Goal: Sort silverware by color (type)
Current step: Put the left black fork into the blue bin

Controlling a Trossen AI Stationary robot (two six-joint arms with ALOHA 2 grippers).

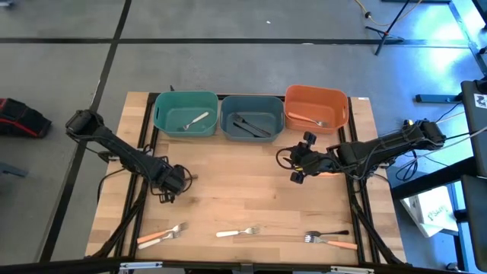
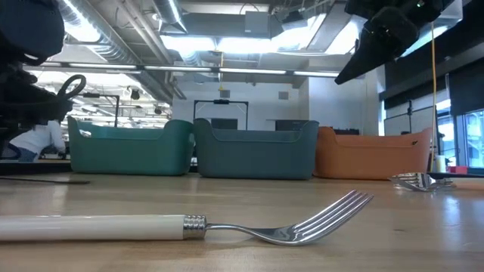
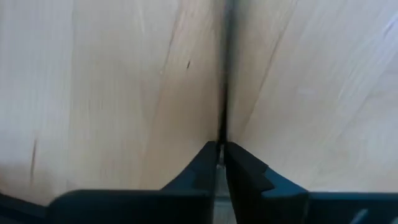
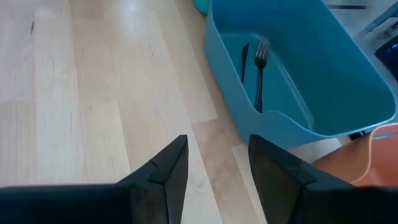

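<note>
Nearest, a white-handled fork (image 2: 181, 224) lies on the worktop (image 1: 243, 190), orange-handled forks (image 1: 161, 234) beside it. Mid-worktop, the left gripper (image 1: 176, 181) pinches its jaws onto a thin dark strip; the right gripper (image 1: 298, 161) hovers, jaws apart. Beyond, a black fork and a black knife rest in the blue bin (image 1: 252, 117).

Bench (image 1: 243, 198): pale wood, light grain in lengthwise planks, black frame beneath.
Teal bin (image 1: 186, 113): holds a white-handled fork (image 1: 195, 121).
Slate-blue bin (image 1: 252, 116): holds a black fork and a black knife.
Orange bin (image 1: 316, 106): holds an orange-handled fork (image 1: 307, 119).
Loose forks near the front edge: orange handle (image 1: 161, 234), two cream handles (image 1: 237, 232), black handle (image 1: 329, 234), orange handle (image 1: 335, 243); all but the black one with silver tines.
Left tool (image 1: 178, 181) and right tool (image 1: 298, 161): black.
Floor (image 1: 61, 68): grey with dark lines.
</note>
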